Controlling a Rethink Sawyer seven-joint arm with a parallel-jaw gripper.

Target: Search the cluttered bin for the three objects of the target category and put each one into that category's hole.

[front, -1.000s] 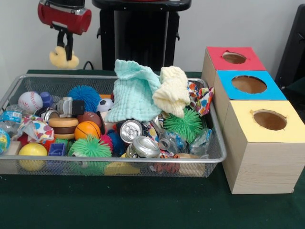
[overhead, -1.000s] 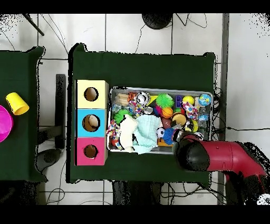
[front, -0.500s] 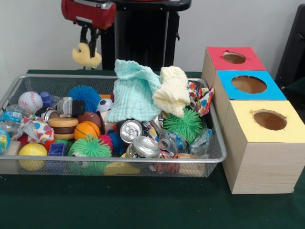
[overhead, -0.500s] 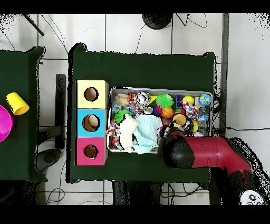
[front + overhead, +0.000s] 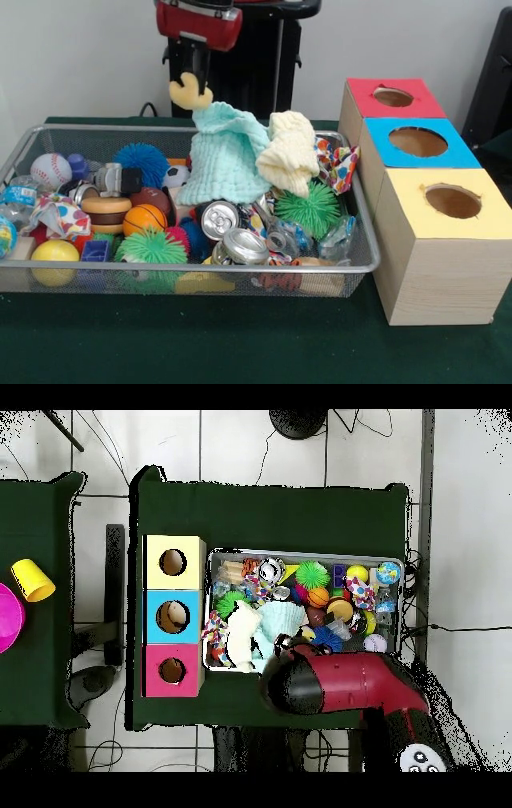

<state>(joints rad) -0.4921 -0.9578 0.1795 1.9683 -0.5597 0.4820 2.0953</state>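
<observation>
Front view: the gripper [image 5: 192, 84] hangs above the wire bin [image 5: 352, 264], clamped on a small pale-yellow soft toy [image 5: 190, 94].

The toy rides just above the mint cloth [image 5: 224, 156], well apart from the three boxes; this looks like the carry step, with the toy lifted clear of the clutter and not yet at a hole; the next move calls for travel across to the row holding the red-topped box [image 5: 392, 98], the blue-topped box [image 5: 420, 142] and the yellow-topped box [image 5: 448, 200], then a release over the right opening; which one, I cannot tell; no lettering on the cans [image 5: 232, 232] is readable.
</observation>
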